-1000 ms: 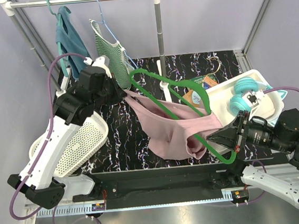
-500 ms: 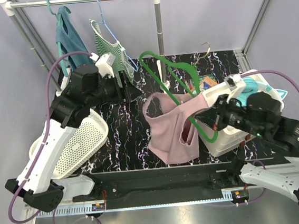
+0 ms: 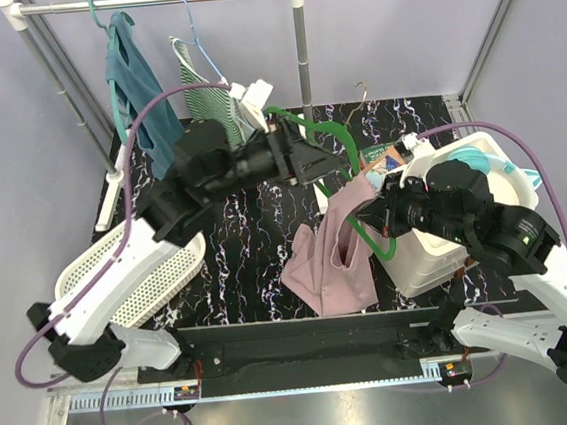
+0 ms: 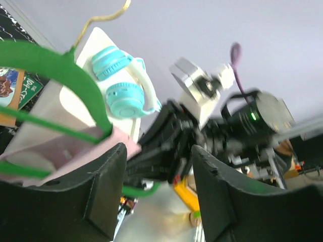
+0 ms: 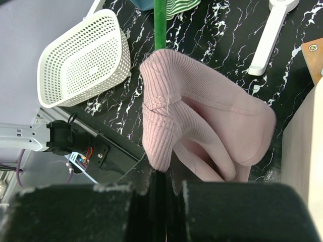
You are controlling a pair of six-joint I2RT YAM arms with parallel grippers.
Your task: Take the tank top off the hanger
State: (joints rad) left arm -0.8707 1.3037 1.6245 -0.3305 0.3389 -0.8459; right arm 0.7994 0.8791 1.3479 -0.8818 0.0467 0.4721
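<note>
The right hand (image 5: 160,189) is clamped on the green hanger (image 5: 160,25) and holds it tilted in the air above the table (image 3: 239,267). In the wrist view the bar runs straight between its closed fingers. The pink tank top (image 3: 331,263) has not come off. It is bunched on the hanger's lower stretch, with a ribbed strap looped over the bar just ahead of the right hand, and the rest of the cloth sags below the hanger toward the table.

The left hand (image 4: 159,166) is beside the hanger's upper end. Its fingers are apart with nothing between them, and the right arm shows through the gap.

The step in hand looks like taking hold of the hanger with the left hand. The left hand is probably best brought onto the hanger's upper end, near the hook. It should grip the hanger alone and not the cloth. Pulling along the hanger's arm, away from the left hand and toward the free end, ought to slide the loop off, while a downward tug would tighten it on the bar. Meanwhile the left hand should hold the hanger firm and level. The white bin (image 3: 439,258) with the turquoise headphones (image 4: 121,85) sits close beneath the hanger's lower end and could snag the hem.
</note>
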